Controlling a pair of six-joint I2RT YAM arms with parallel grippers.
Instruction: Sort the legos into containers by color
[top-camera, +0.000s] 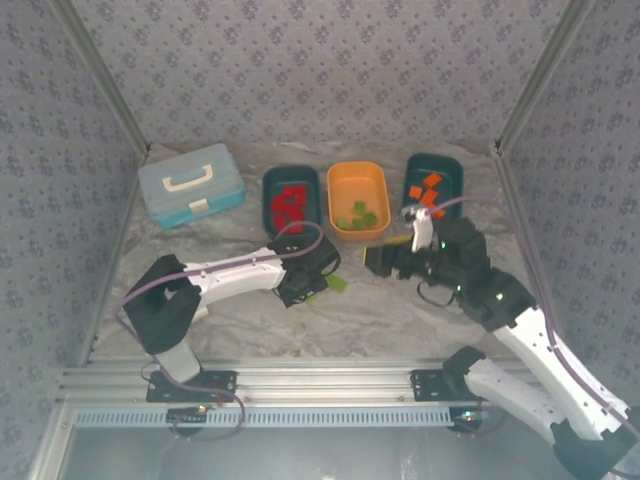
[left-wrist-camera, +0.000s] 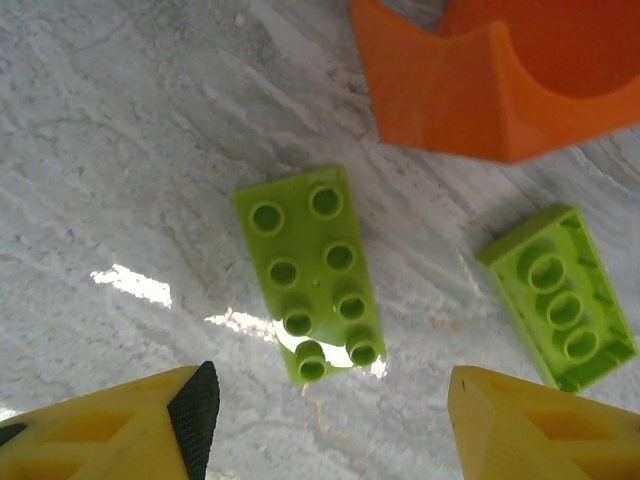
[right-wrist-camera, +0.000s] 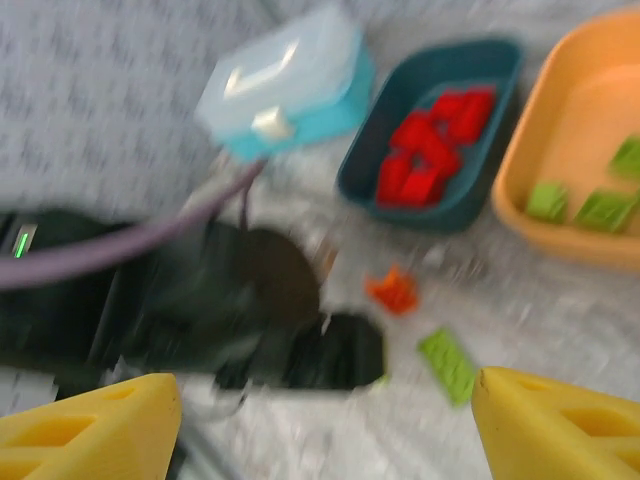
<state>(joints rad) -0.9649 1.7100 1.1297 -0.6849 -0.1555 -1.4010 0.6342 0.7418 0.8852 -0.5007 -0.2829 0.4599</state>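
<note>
Two green legos lie on the table (left-wrist-camera: 120, 150) in front of the orange tub (left-wrist-camera: 470, 90): an eight-stud green brick (left-wrist-camera: 310, 272) and an upturned green brick (left-wrist-camera: 560, 295). The left gripper (left-wrist-camera: 330, 415) is held partly open and empty over the studded one. The right gripper (right-wrist-camera: 325, 420) is spread wide and is likewise empty. Because the studded brick lies askew to the fingers, it could be twisted aside on closing, or the upturned one knocked.

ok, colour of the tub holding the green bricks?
Orange: the tub with the green bricks shows best in the top external view.
</note>
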